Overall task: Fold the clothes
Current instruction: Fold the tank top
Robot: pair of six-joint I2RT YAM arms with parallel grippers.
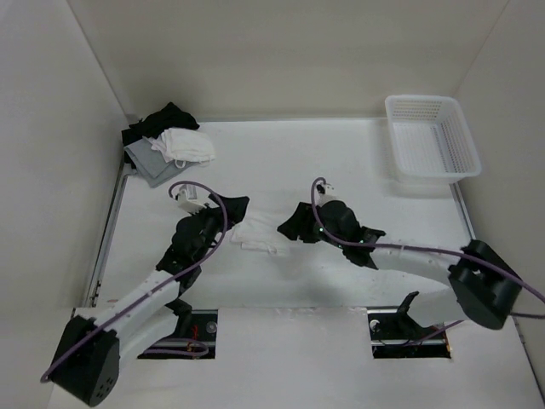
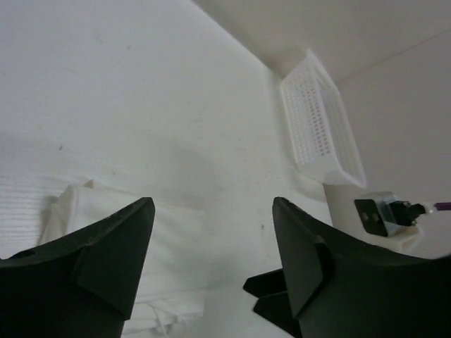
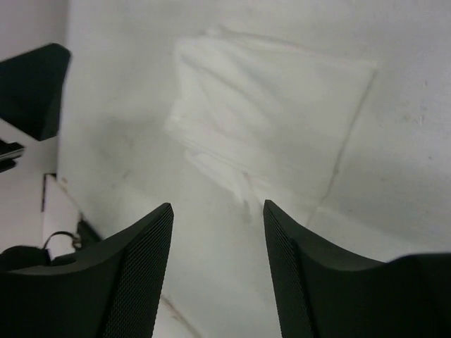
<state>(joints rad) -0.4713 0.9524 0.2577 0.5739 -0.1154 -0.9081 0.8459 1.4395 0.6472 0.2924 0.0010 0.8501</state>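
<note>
The white top (image 1: 258,234) lies folded small in the middle of the frame, flat on the worktop (image 1: 281,162). Its long side runs left to right. The left pincer (image 1: 234,209) and the right pincer (image 1: 291,226) sit just beside its two ends. Both are open and hold nothing.

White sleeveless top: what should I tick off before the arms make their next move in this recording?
1. Thin white sleeveless top lies in a compact fold on the white table: ok.
2. Left gripper, jaws apart, nothing between: ok.
3. Right gripper, jaws apart, no fabric caught: ok.
4. Shoulder straps tucked inside the fold: cannot tell.
5. Heap of black, grey and white garments apart from the top: ok.
6. White plastic mesh basket away from both arms: ok.
</note>
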